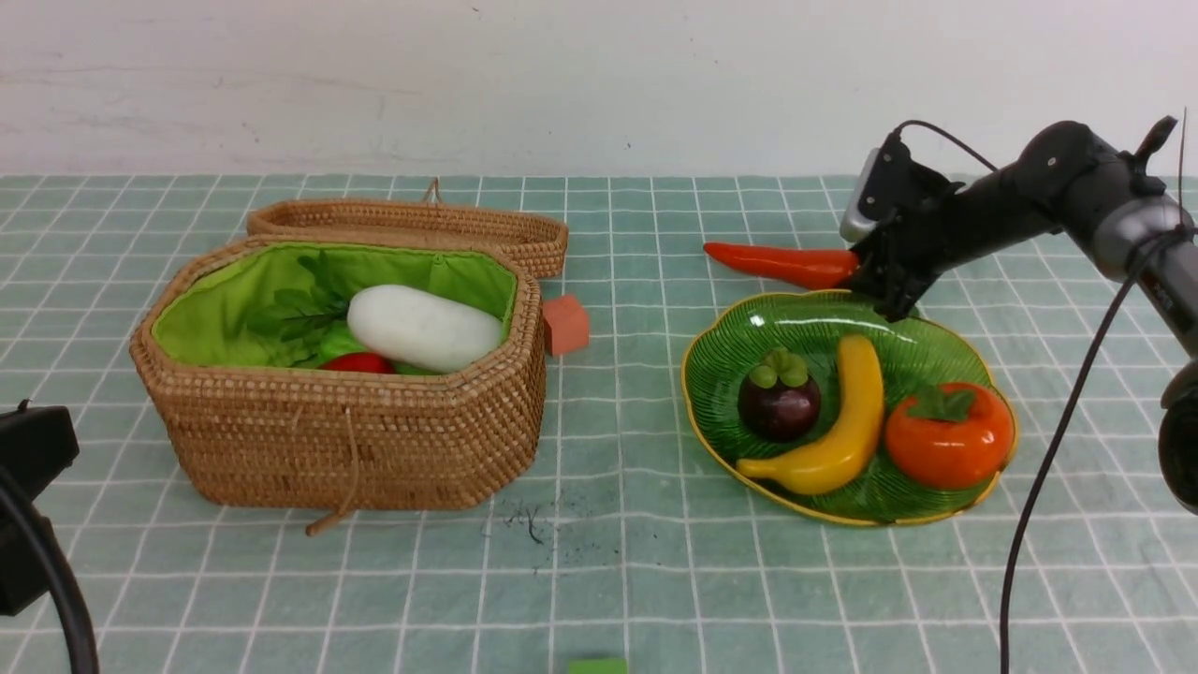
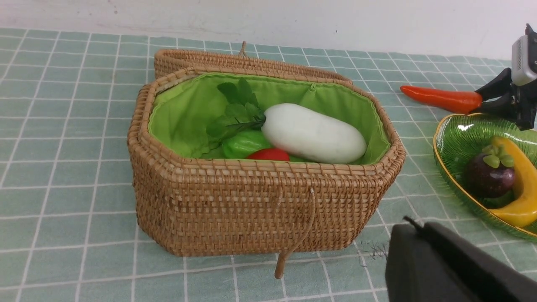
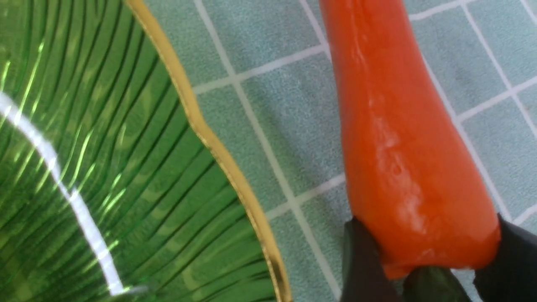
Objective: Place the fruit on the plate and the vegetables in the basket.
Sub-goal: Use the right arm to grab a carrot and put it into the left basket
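Note:
The orange carrot (image 1: 786, 264) lies on the cloth just behind the plate (image 1: 749, 337), its tip pointing left. My right gripper (image 1: 859, 269) is shut on the carrot's thick end; the right wrist view shows a black finger (image 3: 361, 256) pressing on each side of the carrot (image 3: 398, 147). On the green plate lie a banana (image 1: 847, 421), a mangosteen (image 1: 779, 398) and a persimmon (image 1: 947, 435). The open wicker basket (image 1: 346, 440) holds a white radish (image 1: 426, 328), a red pepper (image 1: 357, 363) and a green gourd (image 2: 243, 143). My left gripper (image 2: 413, 224) hangs shut and empty, high above the table, to the left of the basket.
The basket's wicker lid (image 1: 412, 225) lies open behind it. A small orange-red cube (image 1: 565, 324) sits just right of the basket. A green block (image 1: 597, 666) peeks in at the near edge. The right arm's cable (image 1: 1058, 440) hangs beside the plate.

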Action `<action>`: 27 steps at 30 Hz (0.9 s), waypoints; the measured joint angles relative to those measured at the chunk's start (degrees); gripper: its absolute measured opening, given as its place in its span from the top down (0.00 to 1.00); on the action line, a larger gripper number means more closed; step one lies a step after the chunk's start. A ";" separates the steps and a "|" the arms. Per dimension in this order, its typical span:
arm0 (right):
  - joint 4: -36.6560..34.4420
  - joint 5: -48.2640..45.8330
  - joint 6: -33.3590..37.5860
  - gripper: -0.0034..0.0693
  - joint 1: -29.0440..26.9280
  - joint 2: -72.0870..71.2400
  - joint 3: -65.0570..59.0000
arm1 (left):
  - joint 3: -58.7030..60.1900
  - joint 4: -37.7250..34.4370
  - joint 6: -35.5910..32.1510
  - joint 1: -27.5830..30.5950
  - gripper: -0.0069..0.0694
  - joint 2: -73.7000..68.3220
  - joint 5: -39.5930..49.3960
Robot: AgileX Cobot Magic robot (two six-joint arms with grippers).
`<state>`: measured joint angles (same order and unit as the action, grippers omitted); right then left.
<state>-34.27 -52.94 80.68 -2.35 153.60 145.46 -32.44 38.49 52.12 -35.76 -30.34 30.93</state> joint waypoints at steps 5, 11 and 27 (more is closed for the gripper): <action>0.81 0.78 -6.48 0.47 -0.34 -2.19 -0.05 | 0.00 0.00 0.00 0.00 0.89 0.00 -0.26; 3.17 -9.58 -19.48 0.47 -1.01 -9.92 -0.05 | 0.00 0.26 0.00 0.00 0.89 0.41 -2.96; -5.45 -18.50 -48.33 0.47 17.63 -23.88 0.00 | -0.78 1.95 -3.21 0.00 0.89 8.33 0.47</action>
<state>-39.72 -71.44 32.36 15.28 129.72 145.46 -33.22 40.44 48.92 -35.76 -22.00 31.39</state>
